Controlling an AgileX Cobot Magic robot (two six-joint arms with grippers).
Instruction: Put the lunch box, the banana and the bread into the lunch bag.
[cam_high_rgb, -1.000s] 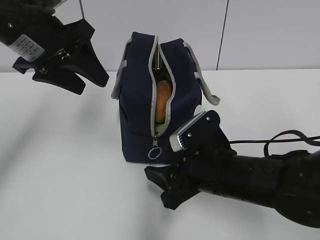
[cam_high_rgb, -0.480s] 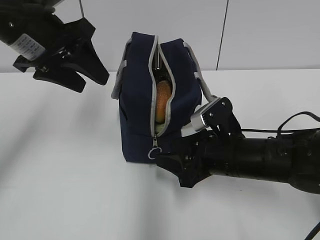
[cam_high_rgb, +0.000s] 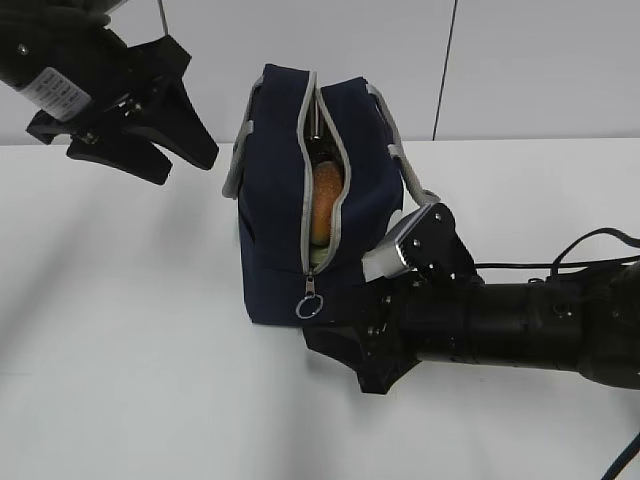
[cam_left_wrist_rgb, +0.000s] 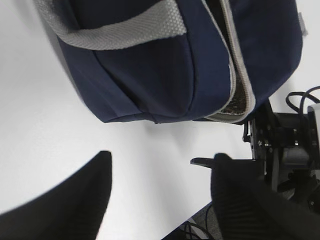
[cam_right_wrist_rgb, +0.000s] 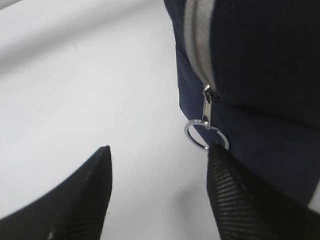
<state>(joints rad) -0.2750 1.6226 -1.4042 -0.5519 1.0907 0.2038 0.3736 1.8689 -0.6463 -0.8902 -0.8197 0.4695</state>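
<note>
The navy lunch bag (cam_high_rgb: 275, 210) stands upright mid-table with its grey-trimmed zipper open down the front. The golden bread (cam_high_rgb: 326, 205) shows inside the gap. I cannot make out the lunch box or the banana; they are hidden. The metal ring pull (cam_high_rgb: 309, 308) hangs at the zipper's foot. My right gripper (cam_high_rgb: 340, 362) lies low at the bag's front right corner, open. In the right wrist view the ring pull (cam_right_wrist_rgb: 202, 135) sits just above its right fingertip, and nothing lies between the fingers of the right gripper (cam_right_wrist_rgb: 157, 152). My left gripper (cam_high_rgb: 190, 168) hovers open, up and to the left of the bag.
The left wrist view looks down on the bag (cam_left_wrist_rgb: 165, 75), its grey strap (cam_left_wrist_rgb: 120, 32) and the right arm (cam_left_wrist_rgb: 285, 145) beyond the open left gripper (cam_left_wrist_rgb: 161, 165). White table (cam_high_rgb: 130, 330) spreads left and front. A black cable (cam_high_rgb: 570, 265) trails behind the right arm.
My right arm shifted only slightly at the bag's lower front corner, keeping its fingers beside the ring pull. The left gripper and the bag stayed put.
</note>
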